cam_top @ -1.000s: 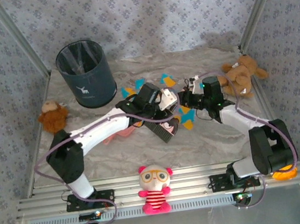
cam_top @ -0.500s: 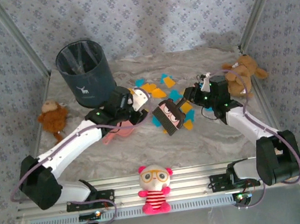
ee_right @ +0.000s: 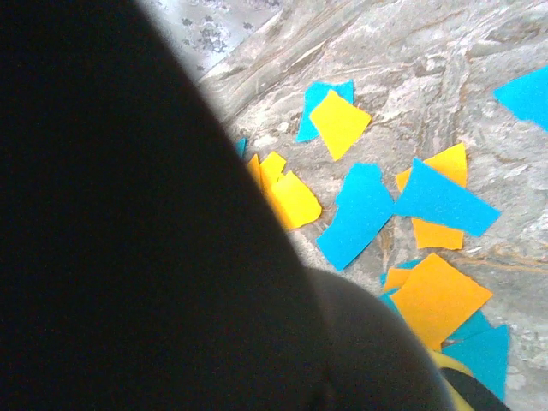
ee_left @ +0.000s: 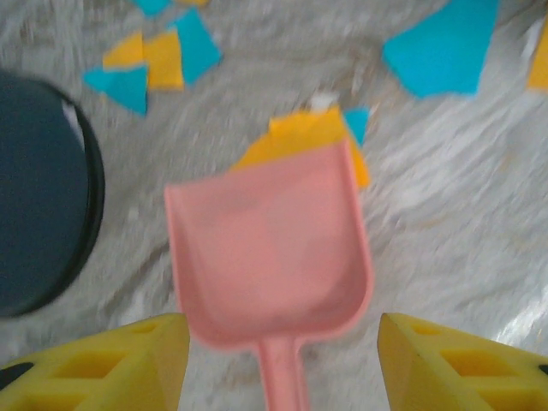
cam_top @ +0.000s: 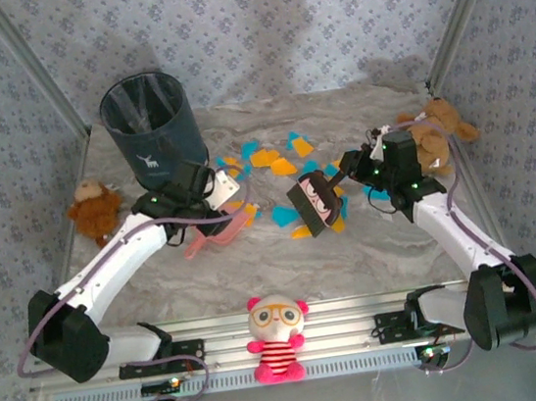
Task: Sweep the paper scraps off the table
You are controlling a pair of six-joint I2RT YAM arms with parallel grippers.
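Top external: left gripper (ee_left: pixel 281 342) just swung back by the bin (cam_top: pixel 152 132), jaws apart over the dustpan (cam_top: pixel 217 229); right gripper (cam_top: pixel 355 167) seems clamped on the brush (cam_top: pixel 313 204). Paper scraps (cam_top: pixel 272 158) sit right of the bin, unswept.

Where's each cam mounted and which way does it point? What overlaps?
Top: fixed above and behind the arms, looking down at the table; both arms whole, left hand by the dustpan, right hand on the brush.
Left wrist: looks down past its yellow fingers onto the dustpan, bin at left.
Right wrist: looks down at scraps; a dark blur covers its left side.
Shared: top and left wrist both see dustpan and bin.
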